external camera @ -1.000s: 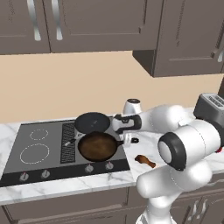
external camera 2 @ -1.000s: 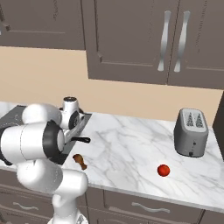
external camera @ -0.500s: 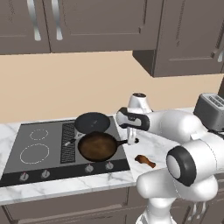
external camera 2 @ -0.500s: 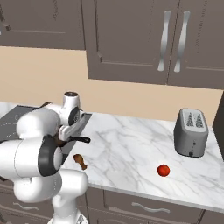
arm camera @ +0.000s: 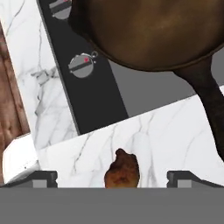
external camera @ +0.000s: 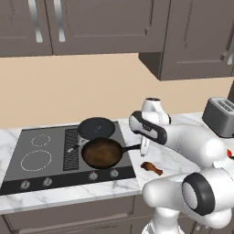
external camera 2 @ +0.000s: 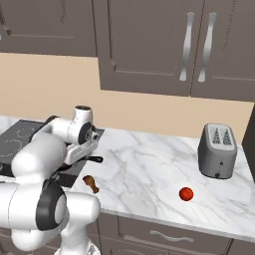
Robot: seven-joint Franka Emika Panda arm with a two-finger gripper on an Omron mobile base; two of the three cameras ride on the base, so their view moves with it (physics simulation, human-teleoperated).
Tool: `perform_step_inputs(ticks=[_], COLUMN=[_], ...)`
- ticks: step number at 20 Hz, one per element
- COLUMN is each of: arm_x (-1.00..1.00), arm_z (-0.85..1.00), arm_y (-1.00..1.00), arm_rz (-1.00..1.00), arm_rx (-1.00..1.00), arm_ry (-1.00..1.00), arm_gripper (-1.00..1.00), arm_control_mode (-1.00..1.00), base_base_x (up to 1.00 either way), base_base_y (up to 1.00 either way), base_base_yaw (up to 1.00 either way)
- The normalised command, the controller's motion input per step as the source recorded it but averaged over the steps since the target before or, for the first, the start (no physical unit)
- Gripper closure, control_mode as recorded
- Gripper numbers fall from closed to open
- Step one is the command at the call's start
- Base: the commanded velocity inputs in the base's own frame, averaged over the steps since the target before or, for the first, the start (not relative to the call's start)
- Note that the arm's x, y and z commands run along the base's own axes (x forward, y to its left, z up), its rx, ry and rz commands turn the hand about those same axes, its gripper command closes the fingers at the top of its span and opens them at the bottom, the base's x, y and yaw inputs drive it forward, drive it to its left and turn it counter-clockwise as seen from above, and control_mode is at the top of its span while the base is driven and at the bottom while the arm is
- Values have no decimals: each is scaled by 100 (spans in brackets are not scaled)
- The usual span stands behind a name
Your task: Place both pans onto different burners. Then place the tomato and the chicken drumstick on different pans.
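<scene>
So: both pans on the stove, brown pan front, black skillet behind. Fingers apart, empty, above drumstick on bench. Risk: off-centre pinch skids it; pan handle close. Tomato far right.

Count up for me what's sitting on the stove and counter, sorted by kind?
Pans: 2, black skillet and brown pan, both on the cooktop
Chicken drumstick: 1
Tomato: 1
Toaster: 1
Total: 5
</scene>
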Motion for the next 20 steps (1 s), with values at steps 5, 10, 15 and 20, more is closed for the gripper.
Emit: perform_step_inputs(ticks=[5,10,15,20], arm_x=[-63,-51,-20,11], arm_z=[-13,-22,-25,-18], arm_y=[-38,-25,-4,0], arm_rz=[-11,-8,-14,-18], arm_rx=[0,0,0,0], arm_ry=[7,0,0,0], arm_gripper=[-100,-100,-100,-100], arm_control_mode=[-100,-100,-100,-100], base_base_x=[0,0,0,0], base_base_y=[0,0,0,0], base_base_yaw=[0,0,0,0])
